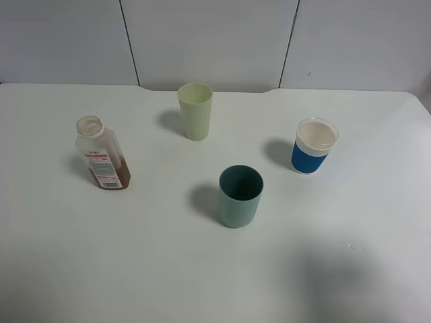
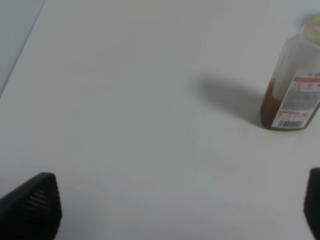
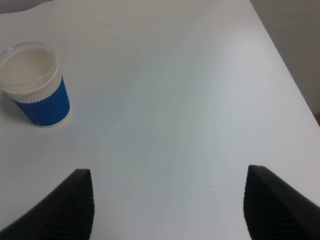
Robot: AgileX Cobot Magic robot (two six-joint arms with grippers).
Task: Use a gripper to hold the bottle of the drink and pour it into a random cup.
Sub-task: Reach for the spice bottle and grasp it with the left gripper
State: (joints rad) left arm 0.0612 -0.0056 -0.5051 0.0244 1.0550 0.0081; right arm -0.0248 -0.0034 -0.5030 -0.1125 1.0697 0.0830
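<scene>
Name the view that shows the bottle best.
Exterior high: the whole bottle shows, neck to base. Left wrist shows it blurred and clipped at the frame edge; right wrist misses it.

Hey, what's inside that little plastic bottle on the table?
The bottle holds reddish-brown drink only near its bottom; the upper part looks empty and its neck is uncapped. The white label covers part of the front, hiding the liquid behind it.

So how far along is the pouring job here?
Done: nothing; the bottle stands untouched on the table, drink in its lower part. In hand: the open left gripper is empty, clear of the bottle. Left: grasp, lift, pour into any one of the cups.
</scene>
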